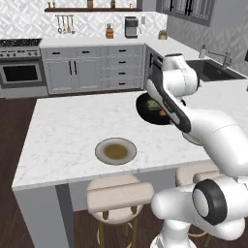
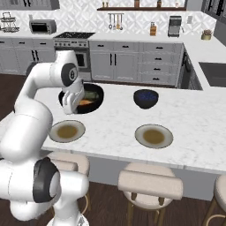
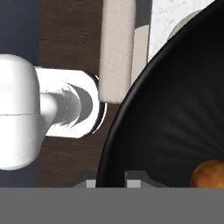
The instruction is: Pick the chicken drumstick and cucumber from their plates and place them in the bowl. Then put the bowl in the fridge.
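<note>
My gripper [image 3: 114, 177] is shut on the near rim of the glossy black bowl [image 1: 144, 112] [image 2: 96, 93] [image 3: 175, 122]. The bowl hangs tilted, a little above the island counter near its front edge. Inside it lie the orange-brown chicken drumstick [image 1: 162, 113] [image 2: 86, 103] [image 3: 210, 175] and the dark green cucumber [image 1: 153, 104] [image 2: 89, 95]. Two plates with olive-brown centres [image 2: 67, 131] [image 2: 153, 135] rest bare on the counter; one of them sits mid-counter in the left base view [image 1: 115, 151]. The fridge is out of view.
A small dark bowl with a blue inside [image 2: 146, 98] stands on the counter to the right of the black bowl. Padded stools [image 1: 118, 193] [image 2: 150, 185] [image 3: 116, 48] line the island's front. Stove [image 1: 19, 48] and sink [image 1: 213, 70] lie along the far walls.
</note>
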